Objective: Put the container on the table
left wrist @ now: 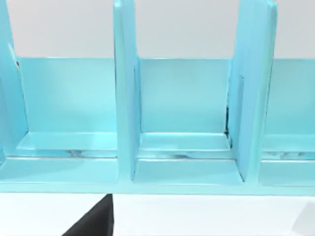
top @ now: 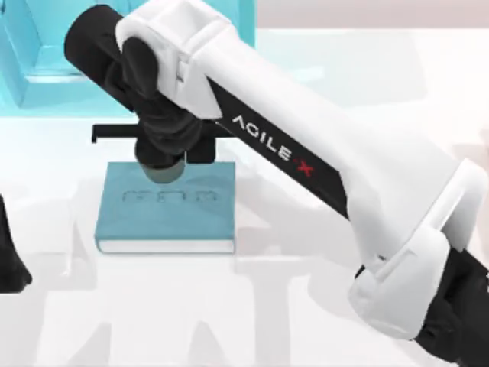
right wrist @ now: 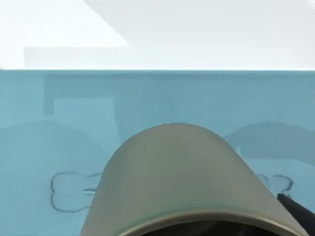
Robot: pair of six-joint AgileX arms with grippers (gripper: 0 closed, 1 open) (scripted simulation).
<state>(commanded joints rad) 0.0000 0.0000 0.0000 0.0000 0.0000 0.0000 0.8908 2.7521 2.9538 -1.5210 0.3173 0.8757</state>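
Observation:
The container [top: 162,175] is a small olive-brown cup standing on the far part of a teal book [top: 164,214]. My right arm reaches across the table [top: 290,306] from the lower right, and its gripper [top: 163,153] hangs directly over the cup, covering most of it. In the right wrist view the container [right wrist: 172,182] is very close, with the book's cover [right wrist: 197,98] behind it. My left gripper [top: 9,260] is parked at the table's left edge.
A light-blue shelf unit [top: 23,61] stands at the back left, and its upright dividers [left wrist: 125,98] face the left wrist camera. White tabletop lies in front of the book and to its right, under the right arm.

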